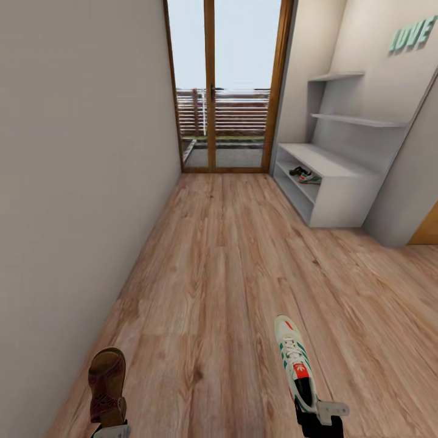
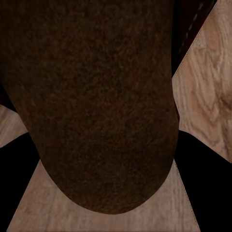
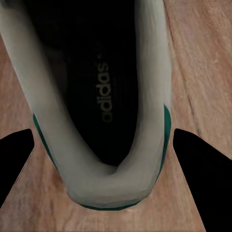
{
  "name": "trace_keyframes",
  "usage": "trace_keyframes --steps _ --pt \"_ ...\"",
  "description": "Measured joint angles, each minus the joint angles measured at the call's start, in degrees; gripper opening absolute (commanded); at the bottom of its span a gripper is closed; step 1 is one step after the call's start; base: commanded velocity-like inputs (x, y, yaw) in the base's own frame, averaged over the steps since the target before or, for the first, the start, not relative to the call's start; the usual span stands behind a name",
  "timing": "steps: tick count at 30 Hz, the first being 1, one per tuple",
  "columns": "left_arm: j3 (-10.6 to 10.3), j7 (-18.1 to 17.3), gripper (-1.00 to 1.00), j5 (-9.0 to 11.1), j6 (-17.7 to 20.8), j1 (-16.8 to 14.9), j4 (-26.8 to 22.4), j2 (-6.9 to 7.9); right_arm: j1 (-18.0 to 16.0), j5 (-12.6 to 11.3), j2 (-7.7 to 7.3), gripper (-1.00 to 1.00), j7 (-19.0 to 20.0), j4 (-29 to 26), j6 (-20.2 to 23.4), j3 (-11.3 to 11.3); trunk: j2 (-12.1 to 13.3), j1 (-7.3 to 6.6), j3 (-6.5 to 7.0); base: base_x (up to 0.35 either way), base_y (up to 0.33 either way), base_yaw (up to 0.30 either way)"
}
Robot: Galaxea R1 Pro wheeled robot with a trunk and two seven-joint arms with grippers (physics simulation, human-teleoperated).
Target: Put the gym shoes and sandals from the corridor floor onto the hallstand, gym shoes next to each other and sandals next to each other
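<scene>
Carrying step. Left pincer (image 1: 111, 429) clamped on a sandal (image 1: 107, 384), right pincer (image 1: 316, 420) on a sneaker (image 1: 294, 360), both above the floor (image 1: 231, 267). Next: approach the rack (image 1: 340, 188); another sneaker (image 1: 306, 176) sits in its shelf.

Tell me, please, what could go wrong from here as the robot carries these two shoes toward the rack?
1. The right end effector holds the gym shoe only at the heel, toe far out; it may tilt or slip.
2. The sandal in the left end effector travels close to the wall and might brush it.
3. Another sneaker already sits in the hallstand shelf slot; a careless placement could knock it.
</scene>
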Motion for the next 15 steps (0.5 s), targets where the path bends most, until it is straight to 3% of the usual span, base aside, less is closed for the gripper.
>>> trace_keyframes --steps 15 --pt "0.00 0.01 -1.00 0.00 0.00 0.00 0.05 0.00 0.00 0.00 0.00 -1.00 0.01 0.00 0.00 0.00 0.00 0.00 0.00 0.337 0.000 0.000"
